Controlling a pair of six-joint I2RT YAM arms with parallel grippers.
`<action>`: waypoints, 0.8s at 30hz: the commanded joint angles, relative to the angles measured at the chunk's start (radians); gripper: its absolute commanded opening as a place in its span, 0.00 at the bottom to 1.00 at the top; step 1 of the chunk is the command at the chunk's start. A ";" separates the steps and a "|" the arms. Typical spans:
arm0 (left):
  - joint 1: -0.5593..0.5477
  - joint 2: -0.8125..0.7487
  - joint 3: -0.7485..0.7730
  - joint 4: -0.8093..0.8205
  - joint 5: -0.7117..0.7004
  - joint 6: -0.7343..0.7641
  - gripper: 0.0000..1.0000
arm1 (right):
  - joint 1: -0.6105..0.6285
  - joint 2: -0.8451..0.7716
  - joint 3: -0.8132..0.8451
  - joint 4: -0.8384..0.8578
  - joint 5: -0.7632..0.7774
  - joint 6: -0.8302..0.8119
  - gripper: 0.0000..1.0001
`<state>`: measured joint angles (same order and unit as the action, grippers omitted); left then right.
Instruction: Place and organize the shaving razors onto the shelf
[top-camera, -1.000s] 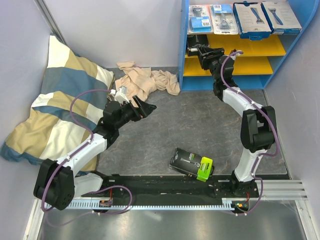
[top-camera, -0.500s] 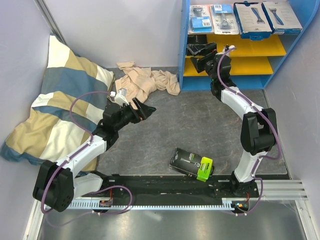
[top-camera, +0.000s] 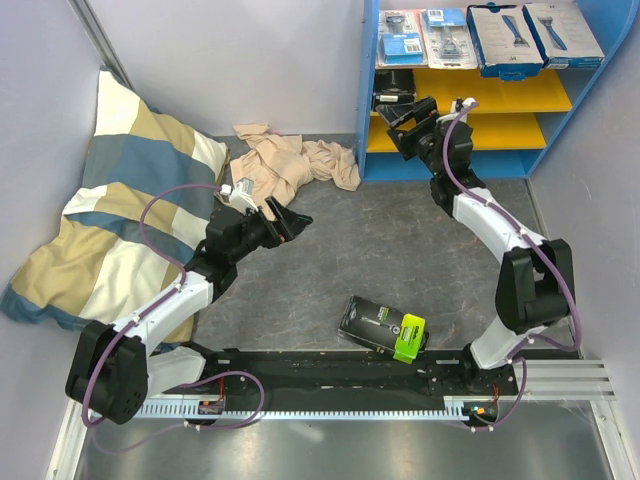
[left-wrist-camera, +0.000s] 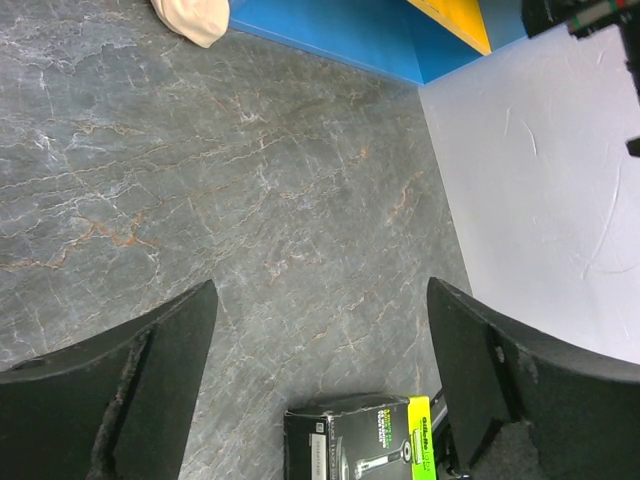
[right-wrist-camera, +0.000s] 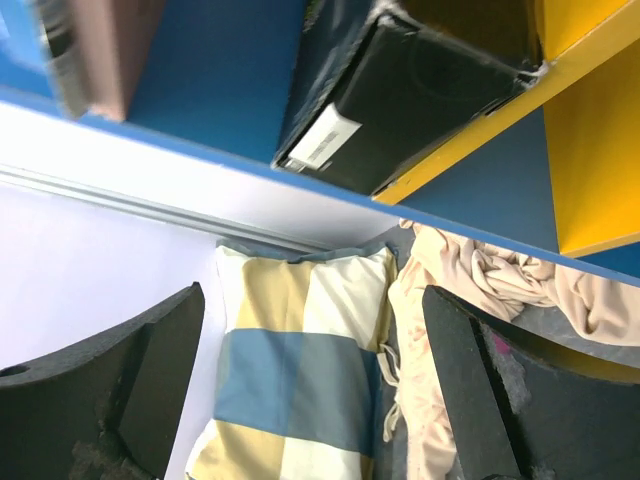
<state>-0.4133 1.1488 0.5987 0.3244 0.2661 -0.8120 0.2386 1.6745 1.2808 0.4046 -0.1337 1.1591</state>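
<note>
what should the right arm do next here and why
Probably draw the right claw straight back out of the shelf. Its fingers stand open with nothing between them, and the black box rests on the upper yellow board, clear of them. The other black box lies on the table, not yet shelved.

Bright even light, soft shadows, wrist-view edges blurred

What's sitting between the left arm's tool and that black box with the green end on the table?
Nothing: only bare grey tabletop separates the left tool from the black box. The left wrist view shows it most clearly.
</note>
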 joint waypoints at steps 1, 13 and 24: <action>0.005 -0.030 0.009 0.038 0.030 0.010 0.99 | 0.001 -0.104 -0.035 -0.005 -0.003 -0.090 0.98; -0.080 -0.061 0.023 -0.042 0.079 0.051 1.00 | 0.002 -0.329 -0.153 -0.265 -0.035 -0.369 0.98; -0.366 -0.037 0.000 -0.113 0.051 0.099 0.90 | 0.001 -0.476 -0.458 -0.357 -0.101 -0.460 0.98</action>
<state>-0.7055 1.1187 0.5991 0.2195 0.3161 -0.7753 0.2386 1.2407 0.9043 0.1051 -0.1898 0.7628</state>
